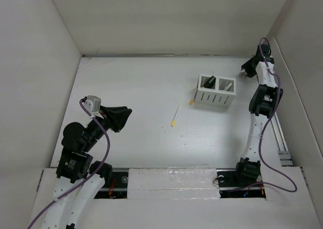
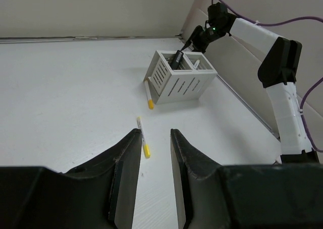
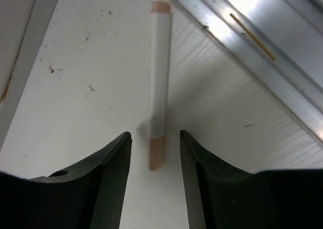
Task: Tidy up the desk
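The desk [image 1: 136,88] is a large white tabletop. A white marker with a yellow cap [image 1: 174,117] lies loose at its middle; in the left wrist view it [image 2: 143,136] lies just ahead of my left gripper [image 2: 154,133], which is open, empty and above the desk. My left gripper [image 1: 126,117] is at the left side. My right gripper [image 1: 247,70] is at the far right corner. It [image 3: 155,134] is open over a white marker with peach ends [image 3: 160,72] that lies on the desk, its near end between the fingertips.
A white slotted pen holder [image 1: 216,90] stands at the right with a black item in its left compartment. A second yellow-tipped marker [image 1: 192,100] lies against its left side. A metal rail [image 3: 242,42] runs along the right edge. White walls enclose three sides.
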